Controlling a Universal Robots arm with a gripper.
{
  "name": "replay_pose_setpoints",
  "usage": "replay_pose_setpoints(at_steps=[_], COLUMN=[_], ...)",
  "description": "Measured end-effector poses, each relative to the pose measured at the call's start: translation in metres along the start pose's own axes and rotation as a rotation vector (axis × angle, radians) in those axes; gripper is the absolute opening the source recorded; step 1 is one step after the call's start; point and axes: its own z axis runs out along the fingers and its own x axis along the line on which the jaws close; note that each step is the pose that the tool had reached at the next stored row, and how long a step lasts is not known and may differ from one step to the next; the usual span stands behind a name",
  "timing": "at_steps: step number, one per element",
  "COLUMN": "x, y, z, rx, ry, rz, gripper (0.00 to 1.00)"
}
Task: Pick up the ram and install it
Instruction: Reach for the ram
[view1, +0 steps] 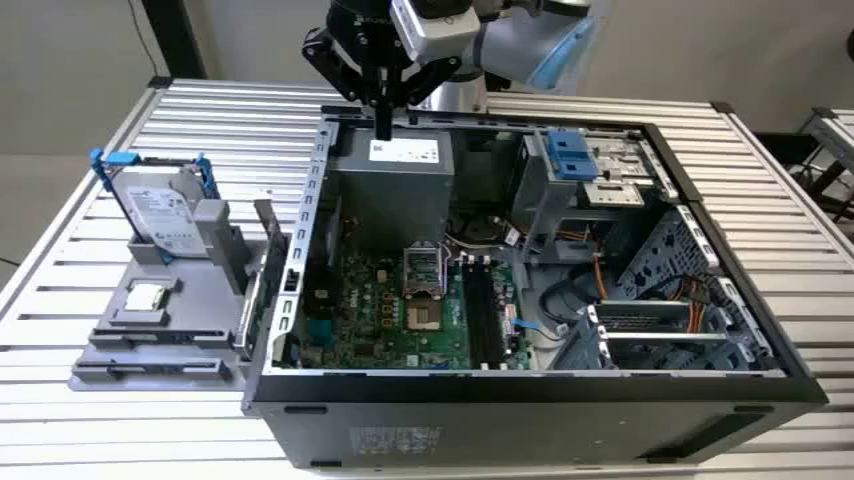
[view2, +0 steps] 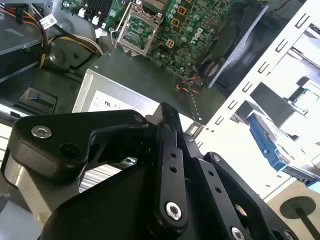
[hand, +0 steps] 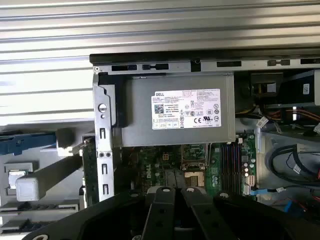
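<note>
Black fingers on the gripper (view1: 384, 130) look pinched together with nothing between them that I can see. It hangs over the grey power supply (view1: 394, 190), at the 12 o'clock edge of the case (view1: 534, 400) in the exterior view. The ram (view1: 263, 228) looks parked on edge in the tray (view1: 107, 350) at the case's 9 o'clock, probably so its top edge is easy to grab.

The arm (view1: 534, 40) is cut off by the exterior view's top edge, nothing is seen held by the gripper (view1: 384, 125), and the hard drive (hand: 25, 142) is cropped at the first wrist view's edge.
</note>
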Motion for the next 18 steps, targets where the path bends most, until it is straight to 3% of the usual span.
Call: replay_pose_setpoints(at_steps=[12, 18], x=[0.0012, 0.0092], y=[0.0001, -0.0005], z=[0.0, -0.0002], rx=[0.0, 0.0], ry=[0.0001, 0.0001], rz=[0.0, 0.0], gripper=[0.0, 0.0])
